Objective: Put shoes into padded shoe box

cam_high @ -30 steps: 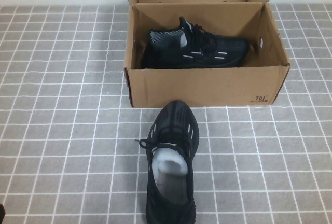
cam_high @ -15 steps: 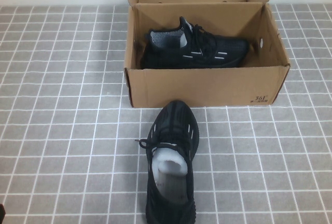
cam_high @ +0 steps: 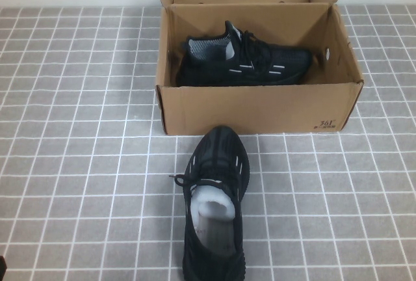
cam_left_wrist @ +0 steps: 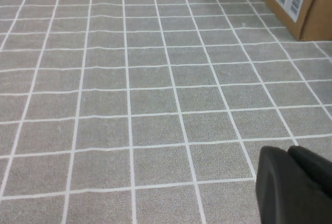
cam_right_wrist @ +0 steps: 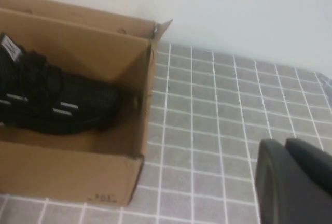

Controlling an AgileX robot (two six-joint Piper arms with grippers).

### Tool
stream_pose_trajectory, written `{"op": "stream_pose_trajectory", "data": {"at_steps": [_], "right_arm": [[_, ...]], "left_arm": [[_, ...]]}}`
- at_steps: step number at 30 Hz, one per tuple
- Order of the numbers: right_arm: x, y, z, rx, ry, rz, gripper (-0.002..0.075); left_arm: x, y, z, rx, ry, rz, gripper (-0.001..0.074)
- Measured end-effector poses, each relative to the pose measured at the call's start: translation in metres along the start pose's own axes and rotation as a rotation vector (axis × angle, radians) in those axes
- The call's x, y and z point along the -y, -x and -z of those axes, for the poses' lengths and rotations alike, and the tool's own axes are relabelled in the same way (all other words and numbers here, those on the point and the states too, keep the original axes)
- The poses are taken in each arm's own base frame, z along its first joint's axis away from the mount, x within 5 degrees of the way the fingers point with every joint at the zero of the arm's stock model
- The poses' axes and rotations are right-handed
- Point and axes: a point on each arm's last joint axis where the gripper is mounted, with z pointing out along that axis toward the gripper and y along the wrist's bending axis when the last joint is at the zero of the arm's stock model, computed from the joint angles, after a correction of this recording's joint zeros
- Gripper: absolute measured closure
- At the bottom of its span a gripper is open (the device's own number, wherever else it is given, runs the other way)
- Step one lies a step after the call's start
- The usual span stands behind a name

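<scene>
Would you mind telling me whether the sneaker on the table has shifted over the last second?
No. The sneaker on the table keeps its toe just short of the shoe box front wall, on the same tiles. Neither claw touches it.

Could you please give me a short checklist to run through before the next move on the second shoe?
1. One shoe already in the box: ok, it lies on its side along the back wall.
2. Second shoe reachable: ok, it stands on the table in front of the box, toe toward it, nothing on it.
3. Room left in the box: ok, bare floor shows in front of the packed shoe.
4. Flaps out of the way: ok, they stand upright.
5. Left claw free: ok, it hangs over bare tiles, nothing seen in it.
6. Right claw free: ok, it hangs right of the box.
</scene>
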Motion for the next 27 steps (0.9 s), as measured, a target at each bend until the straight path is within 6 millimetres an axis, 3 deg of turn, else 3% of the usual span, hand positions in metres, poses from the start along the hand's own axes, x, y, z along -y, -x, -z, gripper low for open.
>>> {"op": "stream_pose_trajectory", "data": {"at_steps": [7, 13, 17, 22, 27], "right_arm": [[0.03, -0.07, 0.052, 0.105, -0.043, -0.178, 0.0732], [0.038, -0.122, 0.088, 0.19, -0.064, -0.24, 0.0732], [0.038, -0.146, 0.094, 0.226, -0.061, -0.235, 0.0732], [0.031, -0.172, 0.085, 0.216, -0.007, -0.232, 0.0732], [0.023, -0.192, 0.084, 0.182, 0.051, -0.081, 0.0732]], "left_arm": [[0.0, 0.0, 0.0, 0.0, 0.0, 0.0, 0.0739], [0.0, 0.0, 0.0, 0.0, 0.0, 0.0, 0.0739], [0.0, 0.0, 0.0, 0.0, 0.0, 0.0, 0.0739], [0.0, 0.0, 0.0, 0.0, 0.0, 0.0, 0.0739], [0.0, 0.0, 0.0, 0.0, 0.0, 0.0, 0.0739]]}}
